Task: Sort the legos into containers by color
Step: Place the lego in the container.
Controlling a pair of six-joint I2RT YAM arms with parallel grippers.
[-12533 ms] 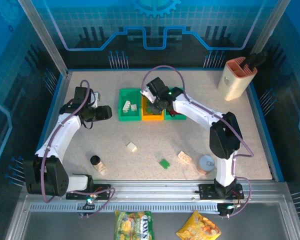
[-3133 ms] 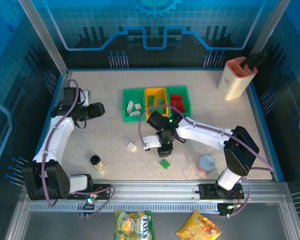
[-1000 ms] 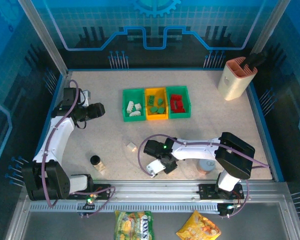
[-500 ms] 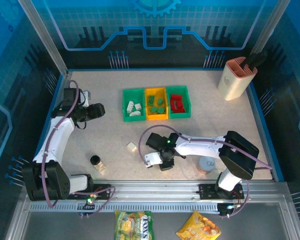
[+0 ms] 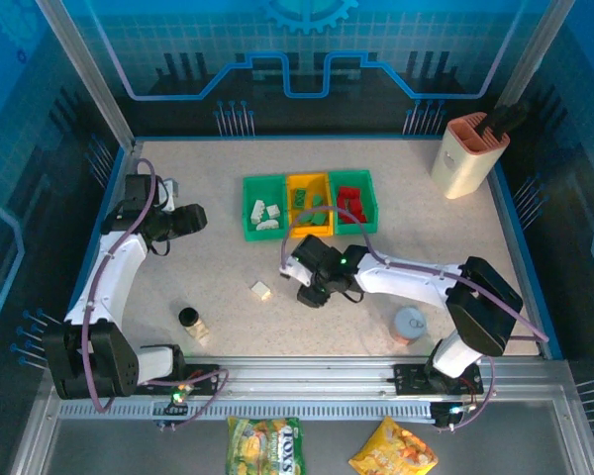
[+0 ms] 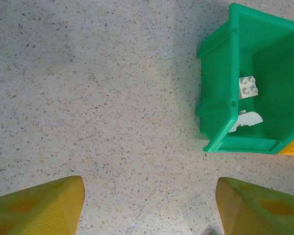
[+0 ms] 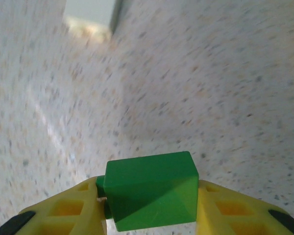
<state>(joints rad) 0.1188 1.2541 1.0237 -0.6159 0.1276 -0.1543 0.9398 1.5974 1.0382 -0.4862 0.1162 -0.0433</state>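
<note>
Green brick [image 7: 149, 188] pinched in right gripper [image 5: 314, 289], long axis across jaws, hanging just near-side of orange-yellow bin [image 5: 310, 235]; bin straight ahead, up-table; left gripper [image 6: 147, 210] spread, empty, well left of that bin; right gripper nearer; carry with it.

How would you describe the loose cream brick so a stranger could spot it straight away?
Find the left green bin in the row at mid-table. Come from it toward the near edge of the table: the cream brick lies on the bare top, just left of the right tool. Unlike the cream bricks in that bin, it sits loose, outside any bin.
</note>
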